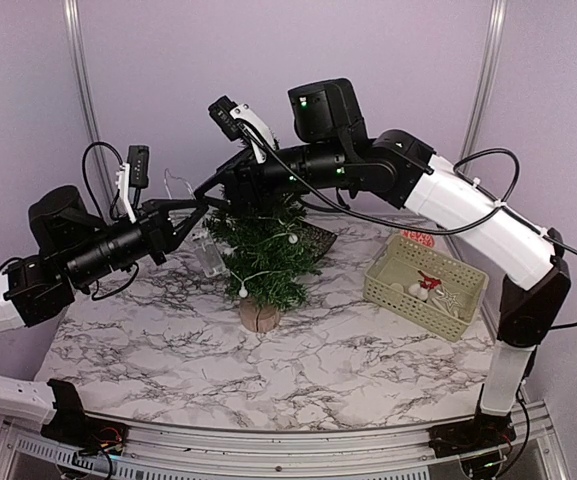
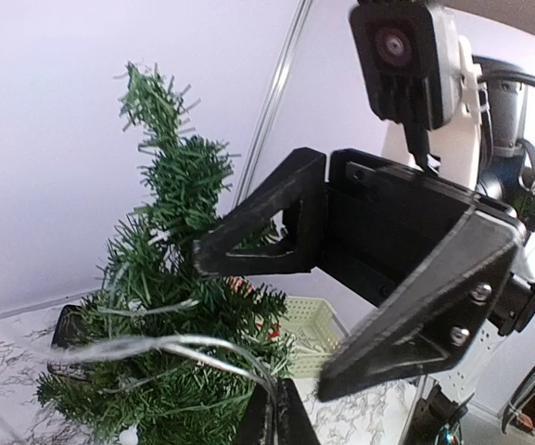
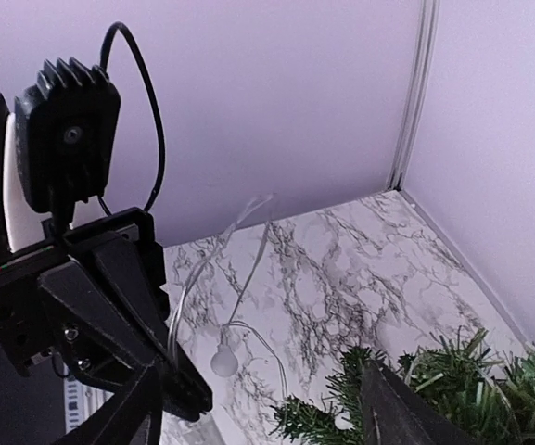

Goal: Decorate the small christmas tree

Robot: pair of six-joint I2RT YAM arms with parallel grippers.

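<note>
The left gripper (image 1: 186, 212) reached in from the left, its fingers (image 2: 273, 419) pinched shut on the clear wire of a light string (image 2: 170, 348). The small christmas tree (image 1: 265, 255) stood mid-bench on its log-slice base (image 1: 260, 316), a white bulb (image 1: 243, 292) hanging among its branches. The right gripper (image 1: 230, 192) hung beside the tree's upper branches, its fingers (image 2: 267, 227) spread wide and holding nothing. A cream basket (image 1: 426, 285) sat to the right on the marbled bench (image 1: 318, 370).

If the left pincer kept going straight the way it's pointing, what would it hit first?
Probably the right pincer, open just ahead of the left pincer. The tree has upper branches beside it that might brush first, since depth is unclear.
</note>
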